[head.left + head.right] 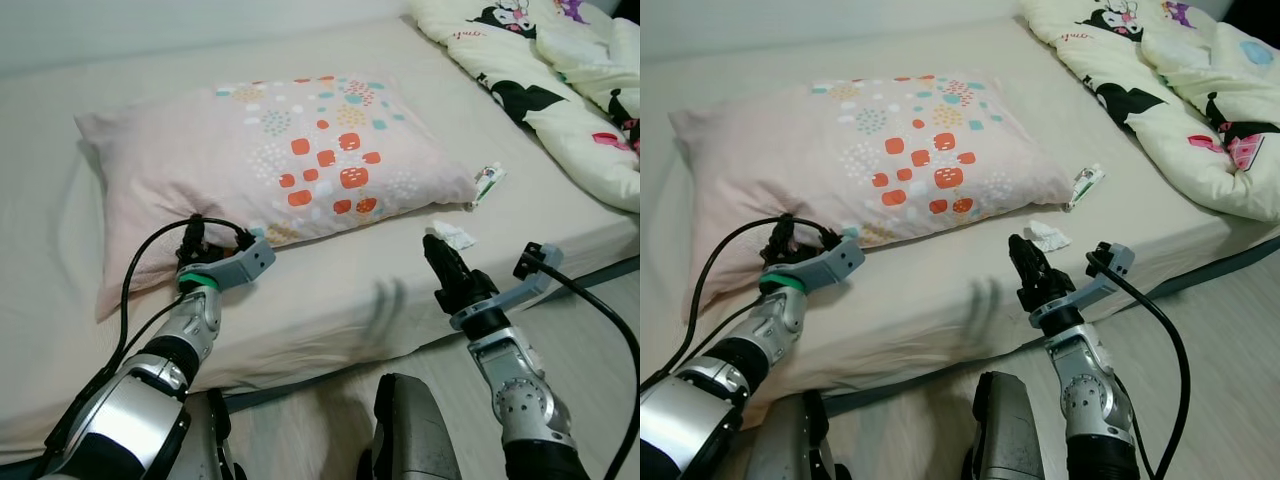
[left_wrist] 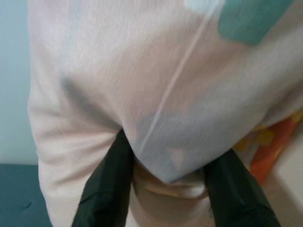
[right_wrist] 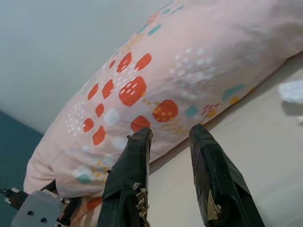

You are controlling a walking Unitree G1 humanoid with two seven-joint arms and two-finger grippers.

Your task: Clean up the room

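Pillow (image 1: 270,160) is lying flat on the bed (image 1: 400,290), pale pink with orange, teal and white spots, its long side roughly parallel to the near edge of the mattress. Left claw (image 1: 192,238) is right at the near front edge of the pillow, and from the left wrist view its two black fingers (image 2: 106,189) have a fold of the pink fabric pinched between them. Right claw (image 1: 437,255) hovers over the bare sheet just off the pillow's front right corner, fingers slightly spread with nothing between them. A crumpled white tissue (image 1: 452,235) sits on the sheet just beyond that claw, and a small tube (image 1: 489,183) lies near the pillow's right corner. A cream cartoon-print duvet (image 1: 560,80) is bunched up on the far right of the bed.
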